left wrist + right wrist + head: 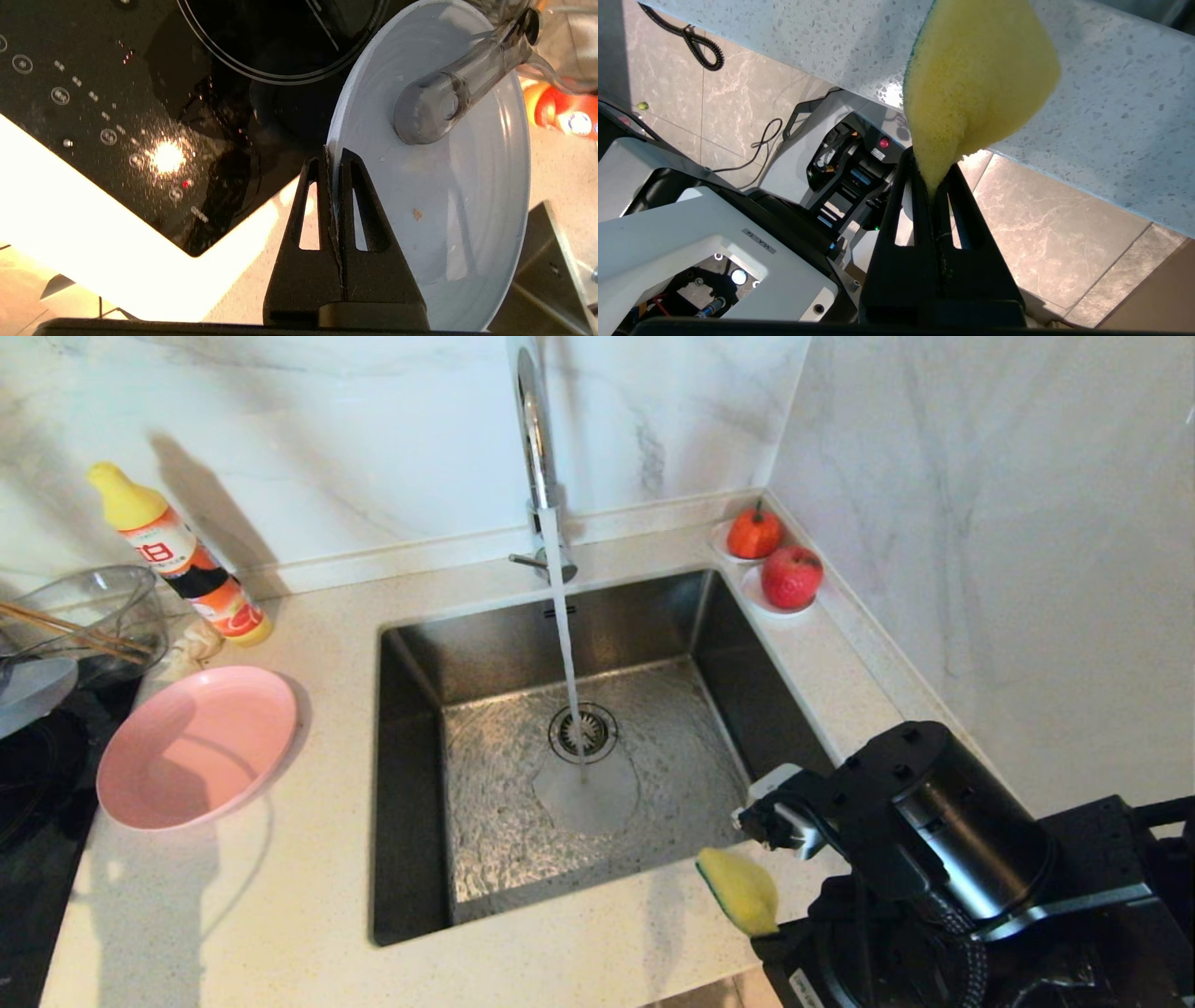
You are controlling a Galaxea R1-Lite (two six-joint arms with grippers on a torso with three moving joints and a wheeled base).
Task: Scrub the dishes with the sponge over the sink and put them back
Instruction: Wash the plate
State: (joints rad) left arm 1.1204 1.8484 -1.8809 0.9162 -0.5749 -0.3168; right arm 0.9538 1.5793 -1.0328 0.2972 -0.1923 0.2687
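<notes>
My left gripper point(332, 156) is shut on the rim of the light blue plate point(444, 196), which it holds above the black cooktop; only the plate's edge point(33, 691) shows at the far left of the head view. The pink plate point(196, 747) lies on the counter left of the sink point(420, 784). My right gripper point(931, 163) is shut on a corner of the yellow sponge point(976, 88), held over the counter's front edge by the sink's front right corner point(739, 891). A thin strip of its green face shows.
Water runs from the chrome faucet point(537, 448) onto the drain strainer point(583, 733). A dish-soap bottle point(187, 560) and a clear glass bowl point(93, 607) stand at the back left. Two fruits on saucers point(775, 555) sit in the back right corner. A marble wall runs along the right.
</notes>
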